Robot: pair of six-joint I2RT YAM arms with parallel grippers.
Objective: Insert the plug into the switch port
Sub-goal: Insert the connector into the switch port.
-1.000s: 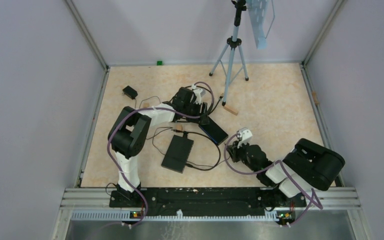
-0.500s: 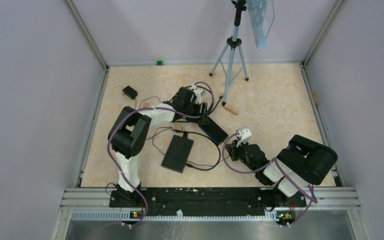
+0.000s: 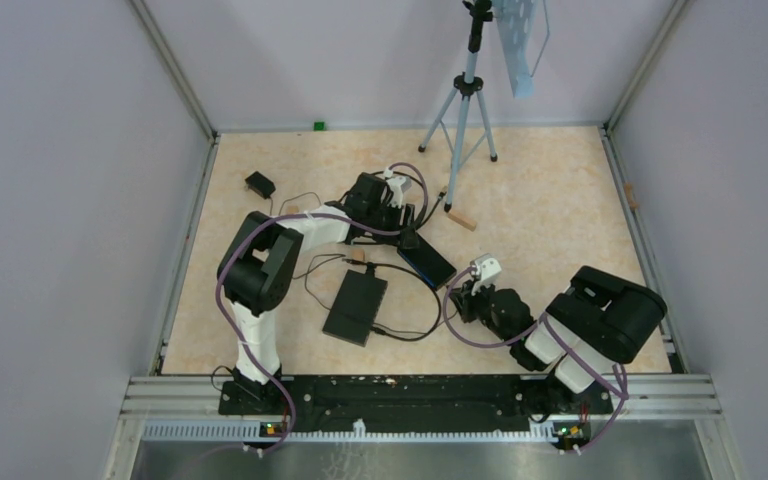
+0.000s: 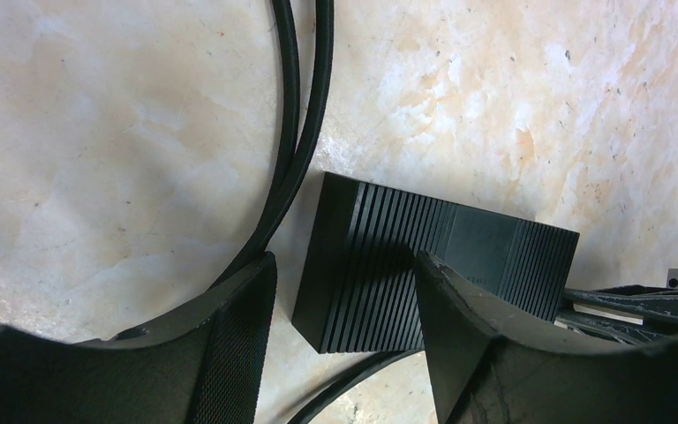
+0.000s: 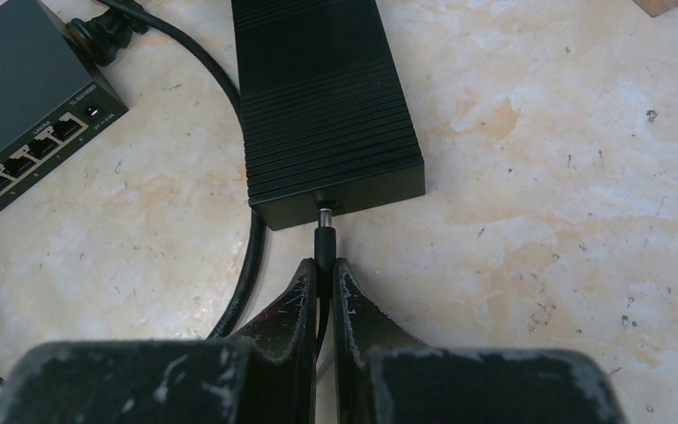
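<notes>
Plug (image 5: 323, 231): one, a slim black barrel with a bright metal tip, low centre of the right wrist view. The tip sits at the round socket in the box's end face, with a sliver of metal showing.
Right hand (image 5: 324, 267): two scuffed, worn black fingers pressed almost together, pinching the plug's black body.
Ribbed box (image 5: 318, 97): one, long and flat, matt black plastic with fine grooves across its top. It runs from the plug up to the frame's top edge.
Left hand (image 4: 344, 265): two fingers set apart, one with a cross-hatched pad, over one end of the ribbed box. I cannot tell whether they touch it.
Network switch (image 5: 26, 97): one, smooth dark grey, upper left of the right wrist view. A row of square sockets is cut off by the frame.
Cables (image 4: 305, 106): two, glossy, round and black, side by side at the upper left of the left wrist view.
Surface (image 5: 538, 177): mottled cream and tan, stone-like, speckled.
Tripod (image 3: 465, 100): one, with thin metal legs, upper centre of the top view.
</notes>
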